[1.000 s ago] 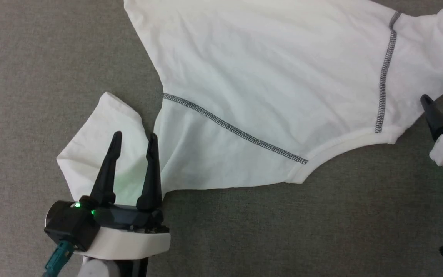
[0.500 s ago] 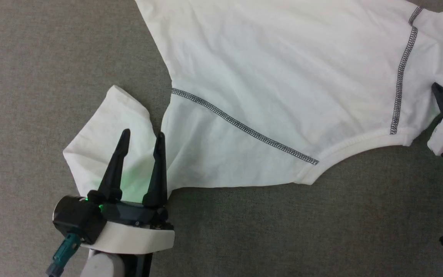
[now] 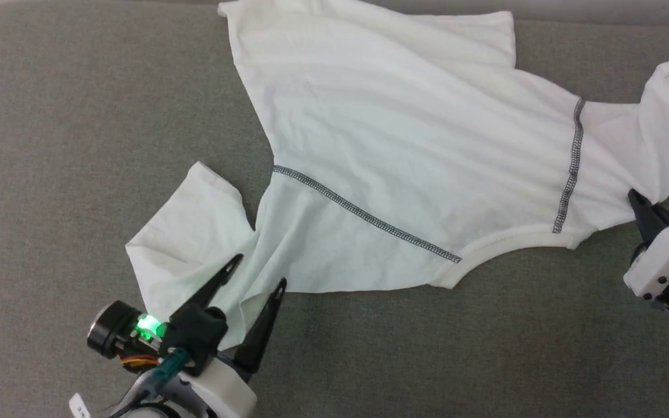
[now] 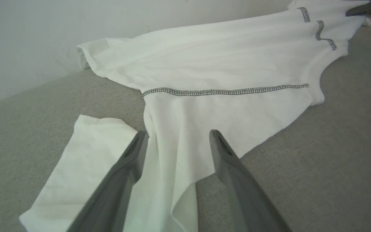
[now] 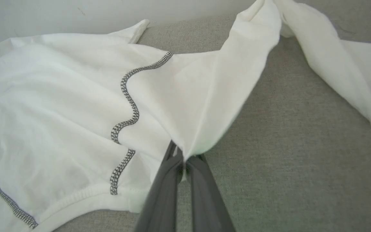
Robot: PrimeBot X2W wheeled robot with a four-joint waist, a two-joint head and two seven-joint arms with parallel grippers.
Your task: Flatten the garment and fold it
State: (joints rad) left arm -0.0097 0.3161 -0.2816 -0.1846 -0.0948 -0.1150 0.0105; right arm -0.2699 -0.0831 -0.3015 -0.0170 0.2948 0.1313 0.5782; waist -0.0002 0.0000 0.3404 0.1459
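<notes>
The garment lies spread on the grey tabletop, neckline toward me, far hem near the pale wall. My left hand is wide open and grips nothing. Its fingers sit astride a raised fold at the left underarm, and the left sleeve lies flat just beside it. My right hand is closed, pinching the right sleeve just beyond the dark seam. The sleeve's free end trails across the tabletop.

Left tool low at left, fingers spread, right tool at right, fingers pinched together
</notes>
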